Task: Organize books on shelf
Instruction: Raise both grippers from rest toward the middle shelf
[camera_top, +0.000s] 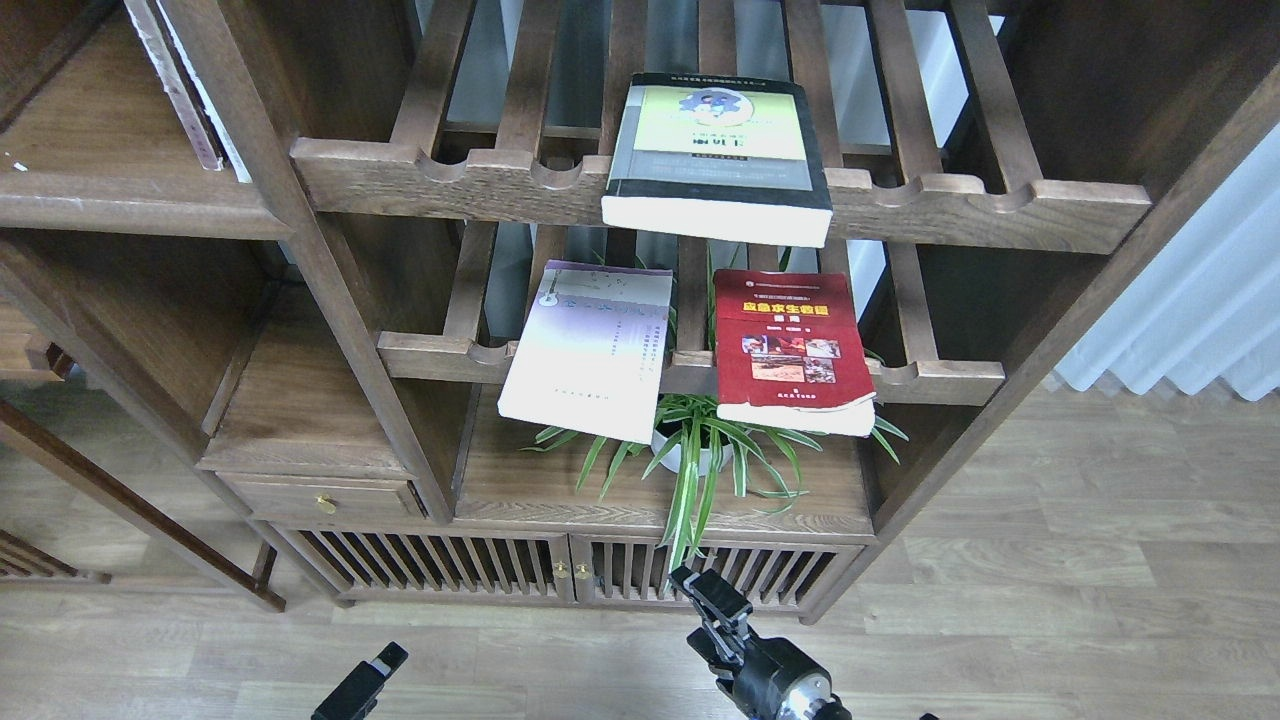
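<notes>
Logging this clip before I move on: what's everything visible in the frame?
Thick book: 1, yellow-green and black, flat on upper slatted rack.
Thin book: 1, pale lavender-white, lower rack, left.
Red book: 1, red with photos, lower rack, right.
Slatted racks: 2, dark brown.
Potted plant: 1, green, on flat board under the lower rack.
Cabinet doors: 2, slatted, bottom.
Drawer: 1, brass knob, left.
Left gripper: 1, black, low.
Right gripper: 1, black, low.
</notes>
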